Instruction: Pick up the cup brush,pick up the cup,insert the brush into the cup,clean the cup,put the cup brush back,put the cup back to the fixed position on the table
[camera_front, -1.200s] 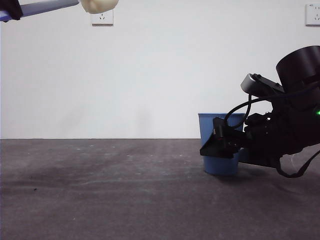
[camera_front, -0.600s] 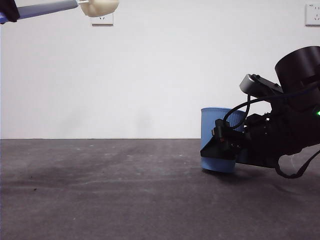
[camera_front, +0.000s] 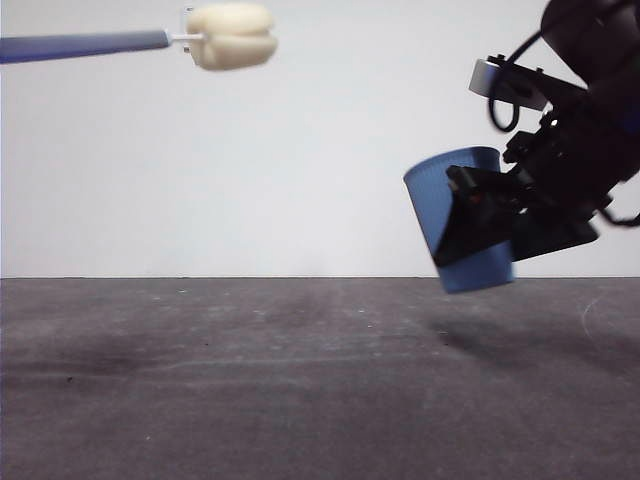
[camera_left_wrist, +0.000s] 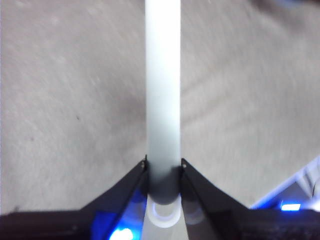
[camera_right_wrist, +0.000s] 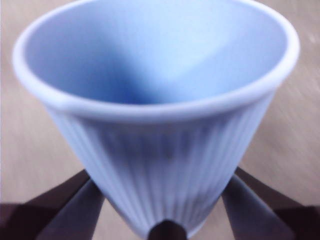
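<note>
cup (camera_front: 455, 215) — tilted, airborne, clamped by right gripper (camera_front: 490, 225) | cup brush (camera_front: 225, 37) — level, aloft, pinched by left gripper (camera_left_wrist: 163, 167) | table (camera_front: 250, 380)

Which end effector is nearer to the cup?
Right. The right end effector grips the cup, lifted off the table. The left end effector, holding the cup brush, is far away.

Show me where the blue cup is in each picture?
Front view: the cup hangs tilted above the table, at the right, held by the right pincer.
Left wrist view: not in it.
Right wrist view: the cup fills the picture.
Shared landmark: the black pincer around the cup.
</note>
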